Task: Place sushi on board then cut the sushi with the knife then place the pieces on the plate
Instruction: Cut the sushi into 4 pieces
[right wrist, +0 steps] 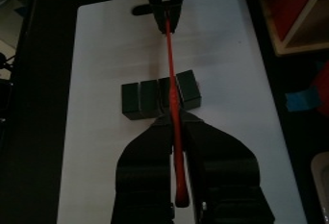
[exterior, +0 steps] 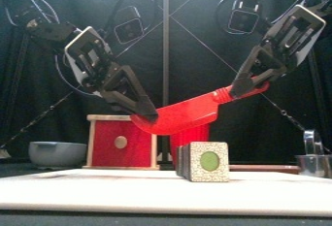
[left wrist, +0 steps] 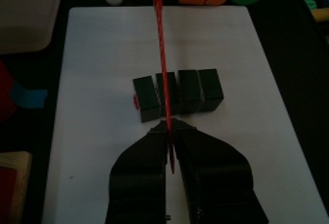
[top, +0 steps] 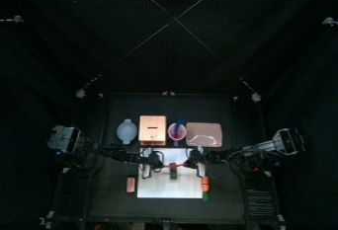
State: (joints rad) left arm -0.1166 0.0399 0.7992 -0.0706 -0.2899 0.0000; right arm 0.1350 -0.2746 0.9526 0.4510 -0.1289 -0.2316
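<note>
- left gripper (left wrist: 170, 136) clamped shut on one end of the red knife (exterior: 195, 112); right gripper (right wrist: 176, 127) clamped on the other end
- knife spans between them, just above the sushi roll (exterior: 204, 161)
- roll sits mid white cutting board (left wrist: 103, 55), below both grippers

Two black arms are shown; the left gripper (exterior: 144, 115) and right gripper (exterior: 239, 91) are formed of dark jaws beneath pale cross-plates.

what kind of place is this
Probably a robot lab booth staged as a toy kitchen: black curtains, left gripper and right gripper holding a red toy knife over a toy sushi roll on a white cutting board.
</note>
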